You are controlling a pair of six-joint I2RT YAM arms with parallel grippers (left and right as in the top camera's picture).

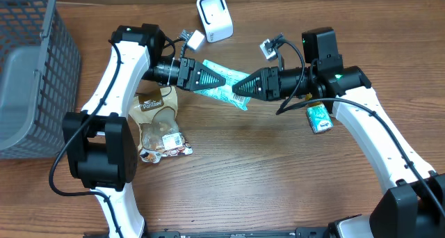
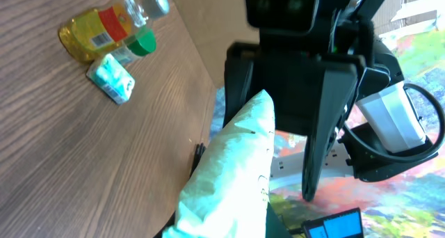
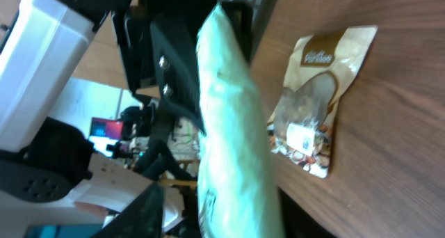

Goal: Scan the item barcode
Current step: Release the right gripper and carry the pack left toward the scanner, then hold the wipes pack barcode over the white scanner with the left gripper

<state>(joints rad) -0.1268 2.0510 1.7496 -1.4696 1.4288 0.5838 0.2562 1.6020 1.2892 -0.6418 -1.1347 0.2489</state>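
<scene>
A long pale teal packet (image 1: 224, 87) hangs above the table between both arms. My left gripper (image 1: 207, 78) is shut on its left end; in the left wrist view the packet (image 2: 236, 154) fills the space between the jaws of the left gripper (image 2: 222, 227). My right gripper (image 1: 241, 90) is at the other end with its jaws open. In the right wrist view the packet (image 3: 229, 120) runs through the right gripper (image 3: 233, 220), and a gap shows beside the left finger (image 3: 142, 210). The white scanner (image 1: 214, 16) stands at the back of the table.
A brown snack bag (image 1: 158, 122) lies under the left arm, also seen from the right wrist (image 3: 314, 102). A grey mesh basket (image 1: 31, 64) stands at the far left. A small teal box (image 1: 319, 117) lies by the right arm, next to an oil bottle (image 2: 104, 28).
</scene>
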